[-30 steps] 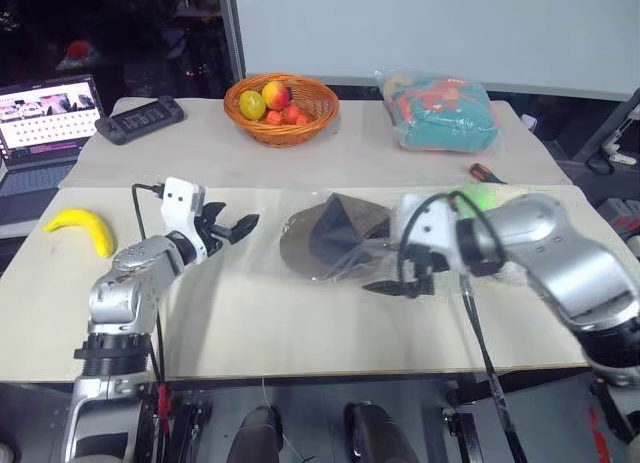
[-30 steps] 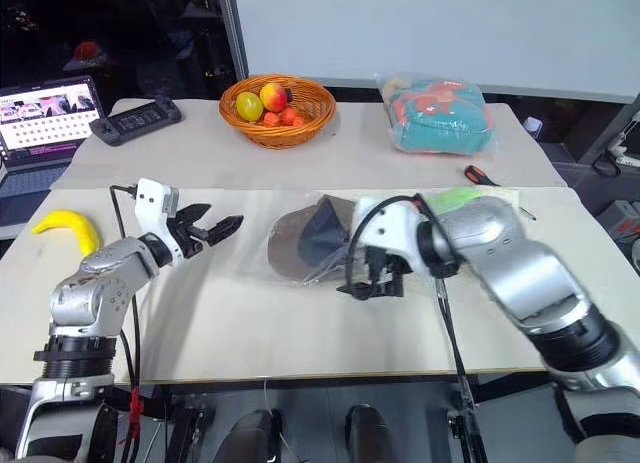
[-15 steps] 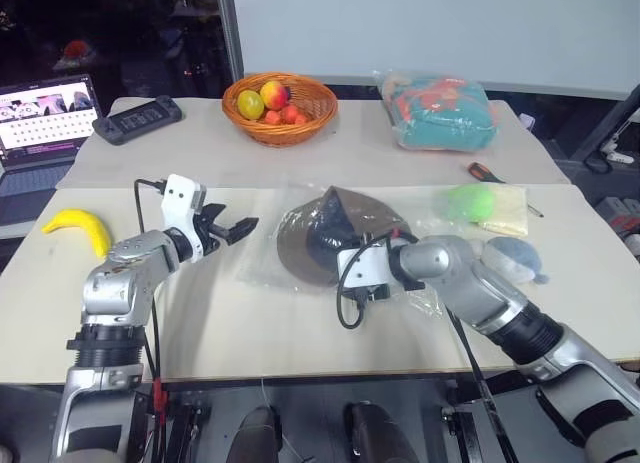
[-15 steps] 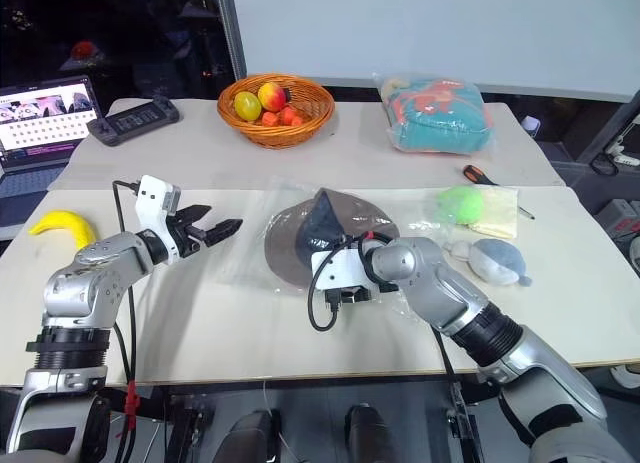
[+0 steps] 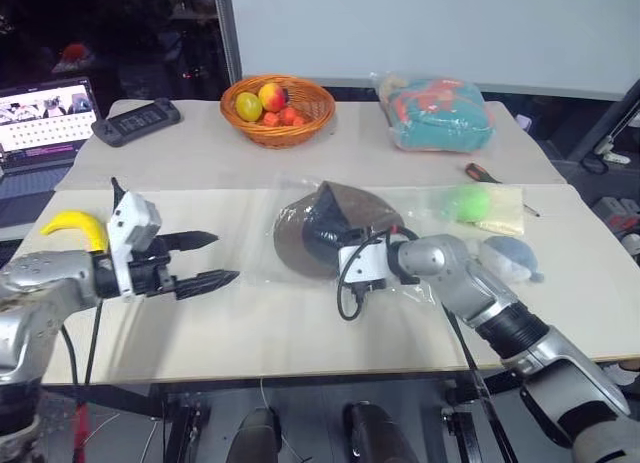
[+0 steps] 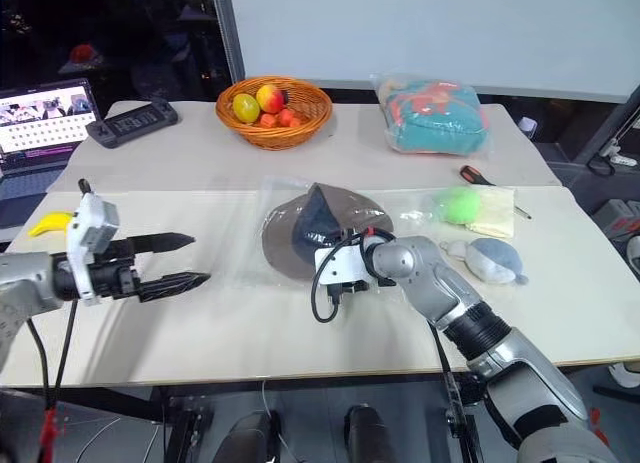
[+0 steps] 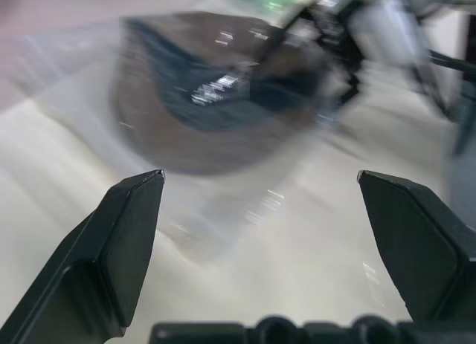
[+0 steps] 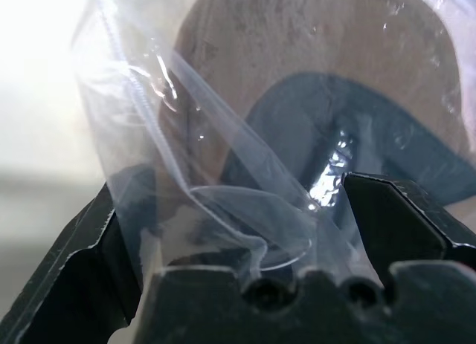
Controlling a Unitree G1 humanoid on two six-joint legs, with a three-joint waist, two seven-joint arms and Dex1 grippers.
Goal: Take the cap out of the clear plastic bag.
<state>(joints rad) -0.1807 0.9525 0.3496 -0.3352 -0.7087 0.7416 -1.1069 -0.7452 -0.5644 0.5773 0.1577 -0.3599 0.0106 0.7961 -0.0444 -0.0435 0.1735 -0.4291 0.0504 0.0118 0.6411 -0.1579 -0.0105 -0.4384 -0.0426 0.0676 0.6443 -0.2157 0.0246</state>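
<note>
At the near edge of the bag, the right hand has pushed in low, fingers wide with a fold of plastic between them. The cap lies just ahead, still bagged. The left hand, wide and empty, has drawn back, well away.

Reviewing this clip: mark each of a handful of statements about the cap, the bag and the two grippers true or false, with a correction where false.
1. The cap lies inside the clear plastic bag. True.
2. The left gripper is shut on the bag. False: it is open, off to the side over bare table.
3. The right gripper is open with bag film between its fingers. True.
4. The fruit basket sits on the cap. False: it stands behind the cap, apart.
5. The banana is in the basket. False: it lies on the table.
</note>
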